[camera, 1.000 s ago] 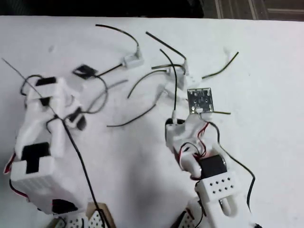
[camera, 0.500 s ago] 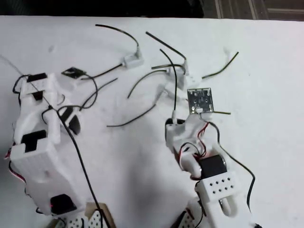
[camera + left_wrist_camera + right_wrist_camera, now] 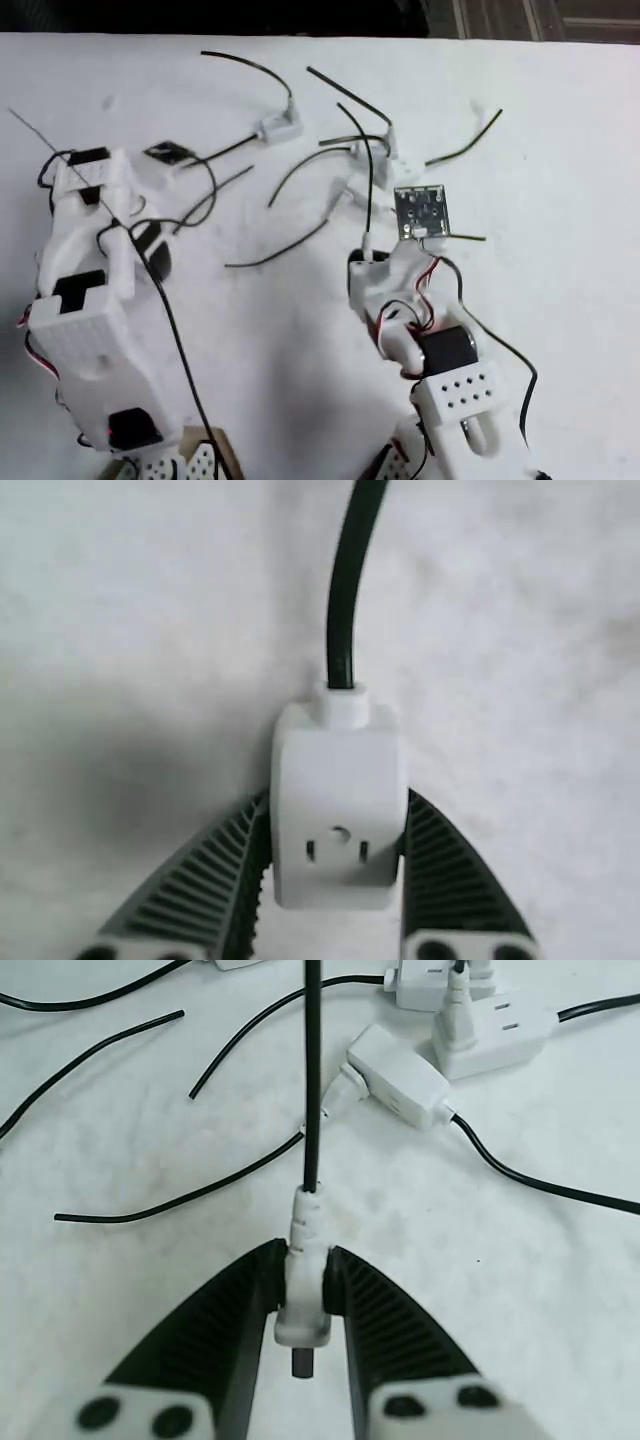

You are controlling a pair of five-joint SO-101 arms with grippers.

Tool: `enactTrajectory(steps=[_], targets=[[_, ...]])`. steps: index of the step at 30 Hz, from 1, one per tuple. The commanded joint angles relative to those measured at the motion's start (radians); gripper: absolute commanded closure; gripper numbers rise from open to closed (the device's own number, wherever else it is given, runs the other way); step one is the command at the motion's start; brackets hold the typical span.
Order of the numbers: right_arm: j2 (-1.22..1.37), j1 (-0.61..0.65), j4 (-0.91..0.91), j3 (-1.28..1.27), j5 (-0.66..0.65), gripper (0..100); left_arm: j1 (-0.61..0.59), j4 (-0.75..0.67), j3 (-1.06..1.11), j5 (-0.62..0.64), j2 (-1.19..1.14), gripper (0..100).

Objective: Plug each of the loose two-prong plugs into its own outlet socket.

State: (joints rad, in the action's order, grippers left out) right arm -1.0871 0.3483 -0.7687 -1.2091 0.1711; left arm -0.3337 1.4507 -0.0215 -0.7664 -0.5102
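Plug [image 3: 303,1310]: white, two-prong, black cord. It is pinched in the right gripper [image 3: 302,1260], with both fingers [image 3: 235,1320] closed on its sides. A dark prong tip sticks out the near end, toward the wrist. In the high view this sits mid-table, just far of the right arm [image 3: 440,350].

Socket [image 3: 338,770]: a white block with a black cord. It is clamped between the closed fingers [image 3: 215,880] of the left gripper [image 3: 336,805], and its slotted face looks back at the wrist. It is at the left side of the table [image 3: 560,120], held by the left arm [image 3: 85,300], well apart from the plug.

Judged step: bring the held plug and held socket together and mate them.
- Turn both so the prongs face the slots, since both currently point back at their own wrists.
- Line the prongs up with the two slots, then push straight in along the cord line.
- Keep both grips firm, as the plug body is narrow and could pivot.
- Watch that the trailing cords don't snag.

Other white blocks [image 3: 400,1080] with loose cords [image 3: 280,250] lie far of centre.
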Motion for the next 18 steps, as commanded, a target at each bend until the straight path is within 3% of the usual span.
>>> enactTrajectory(steps=[1,10,18], targets=[[-0.018,-0.012,0.022,0.008,-0.002,98.1,0.045,0.080,-0.025,-0.026,0.070,98],[-0.019,-0.073,0.047,0.009,-0.002,98.1,0.096,0.235,0.040,-0.008,0.533,98],[-0.012,-0.088,0.059,0.009,-0.002,98.1,0.328,0.229,0.265,0.124,1.067,94]])
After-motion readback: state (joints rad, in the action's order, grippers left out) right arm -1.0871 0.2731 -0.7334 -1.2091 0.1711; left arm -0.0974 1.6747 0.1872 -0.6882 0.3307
